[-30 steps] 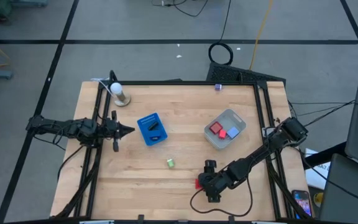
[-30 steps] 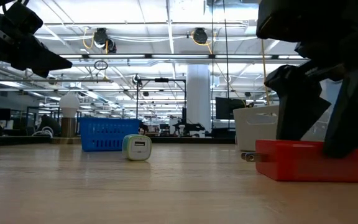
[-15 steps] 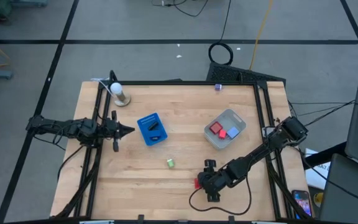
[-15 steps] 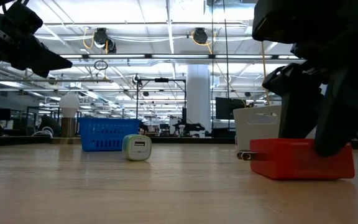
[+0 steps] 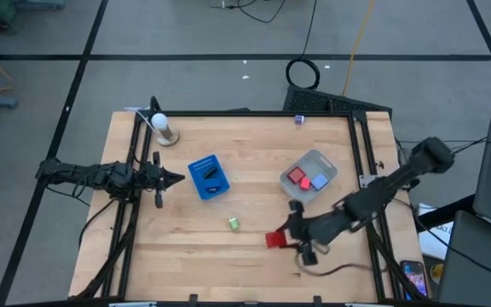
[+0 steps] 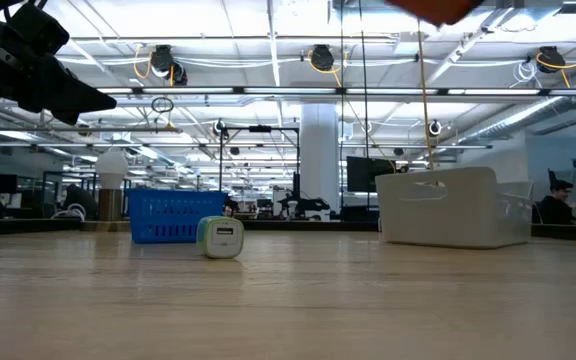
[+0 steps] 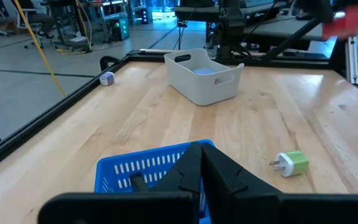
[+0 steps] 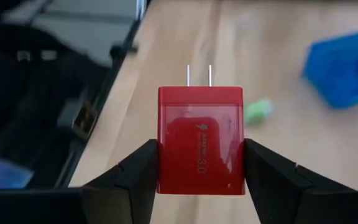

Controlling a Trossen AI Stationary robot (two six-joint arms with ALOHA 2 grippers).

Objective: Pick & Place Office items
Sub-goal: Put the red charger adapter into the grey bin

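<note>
The right gripper [image 5: 281,240] is clamped on a red charger [image 8: 199,139] — both fingers press its sides, prongs pointing away from the wrist. In the high view the charger [image 5: 275,240] shows in the lower middle of the frame, held off the table [image 5: 254,145]; in the low view only a red blur at the top edge shows it.

Just above and right of it sits the white tub [image 5: 309,177], with a red block [image 5: 297,176] and a light-blue block [image 5: 318,182] inside. A green plug [image 5: 233,223] lies on the wood left of the charger, well apart from it. The blue tray [image 5: 208,177] sits left of centre, a dark piece in it.

The left gripper [image 5: 177,178] hangs at the frame's left, just beside the tray — fingers pinched together, holding nothing.
</note>
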